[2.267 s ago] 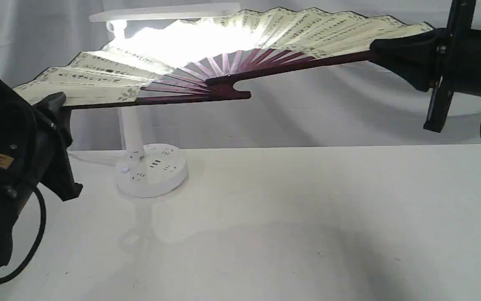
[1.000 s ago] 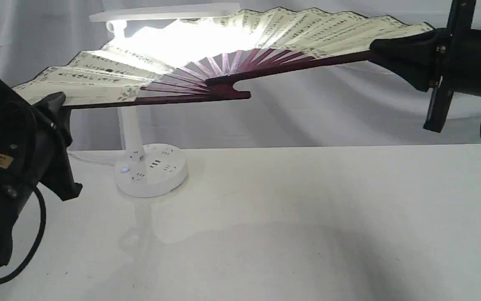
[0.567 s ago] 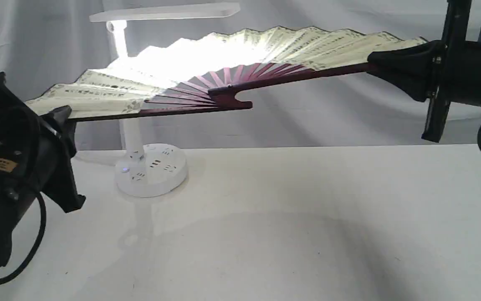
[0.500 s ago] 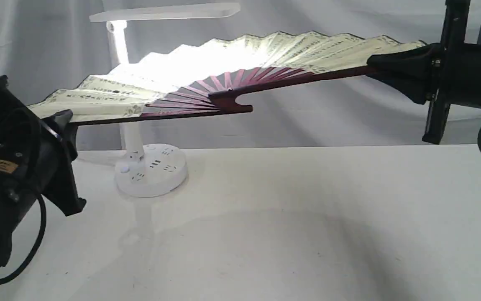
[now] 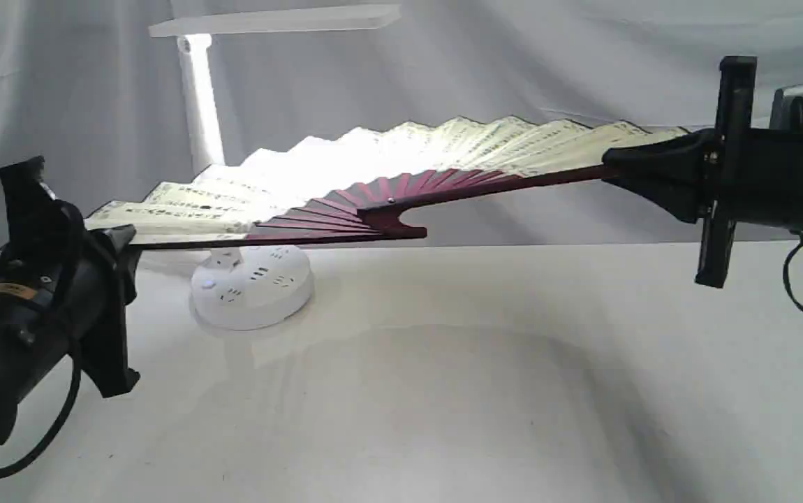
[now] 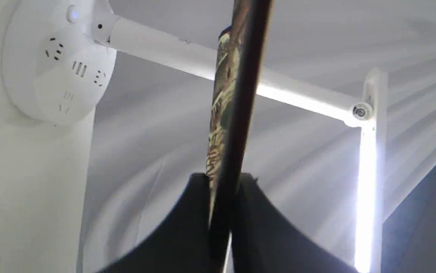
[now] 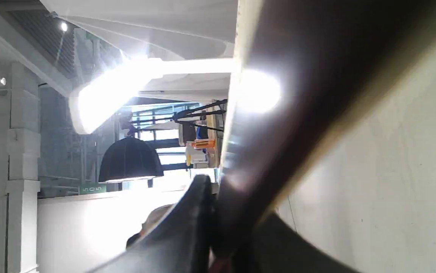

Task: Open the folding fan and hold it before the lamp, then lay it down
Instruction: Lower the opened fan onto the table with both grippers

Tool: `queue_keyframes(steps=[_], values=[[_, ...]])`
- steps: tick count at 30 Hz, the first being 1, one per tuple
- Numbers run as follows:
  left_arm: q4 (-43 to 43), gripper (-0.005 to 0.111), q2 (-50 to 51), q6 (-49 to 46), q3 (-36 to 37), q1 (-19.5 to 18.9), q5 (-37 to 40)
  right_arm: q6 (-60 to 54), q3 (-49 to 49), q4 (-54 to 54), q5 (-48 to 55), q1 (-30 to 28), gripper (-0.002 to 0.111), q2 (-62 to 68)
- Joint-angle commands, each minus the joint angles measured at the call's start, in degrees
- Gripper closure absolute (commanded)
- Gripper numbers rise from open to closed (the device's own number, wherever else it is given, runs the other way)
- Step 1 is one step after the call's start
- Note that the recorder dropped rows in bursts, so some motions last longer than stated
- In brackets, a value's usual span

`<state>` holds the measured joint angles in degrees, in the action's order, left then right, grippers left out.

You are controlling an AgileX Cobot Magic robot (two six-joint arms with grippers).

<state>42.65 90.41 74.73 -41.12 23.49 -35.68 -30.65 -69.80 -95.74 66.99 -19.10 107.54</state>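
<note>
I hold the folding fan (image 5: 457, 147) wide open in the air, above the worktop (image 5: 485, 391) and in front of the lamp (image 5: 200, 105), lower than the lamp's flat top bar. My left hand (image 5: 121, 241) is shut tight on one dark wooden outer stick. My right hand (image 5: 614, 164) is shut tight on the other outer stick, which sits a bit higher. I think the fan is very light. The two outer sticks look stiff and strong, so they are the best places to hold. The paper part looks thin and soft, and I think it would rip or crush if I grabbed it there. If I pull my hands too far apart the paper could tear, and if I bring them close it will fold up. Some things are hard to see. The lamp light makes the middle of the paper too bright. The black writing is too small to read. The fan hides the low part of the lamp's pole. My right wrist view is blurry and partly blocked by the dark stick. Both my arms are cut off at the edges.
</note>
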Motion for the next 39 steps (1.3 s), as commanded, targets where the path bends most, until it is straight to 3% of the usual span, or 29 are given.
queue_keyframes(steps=[1, 10, 17, 27, 39], values=[[3.21, 0.107, 0.4, 1.19, -0.39, -0.59, -2.85, -2.34, -0.17, 3.08, -0.16, -0.86, 0.108, 1.42], [0.3, 0.107, 4.59, 2.34, -0.39, -0.22, -1.45, -2.99, 1.3, 2.81, -0.37, -3.15, 0.108, 4.92], [1.34, 0.107, 10.76, 6.15, -1.55, 3.88, -4.25, -7.8, 6.0, 2.25, -0.13, -8.67, 0.108, 7.2], [1.34, 0.107, 22.86, 6.25, -11.78, 9.98, -6.17, -11.55, 8.05, 3.04, 1.7, -16.93, 0.108, 10.03], [-2.16, 0.107, 33.49, 6.25, -23.21, 12.13, -5.95, -14.78, 8.05, 3.4, 1.86, -25.34, 0.108, 15.08]])
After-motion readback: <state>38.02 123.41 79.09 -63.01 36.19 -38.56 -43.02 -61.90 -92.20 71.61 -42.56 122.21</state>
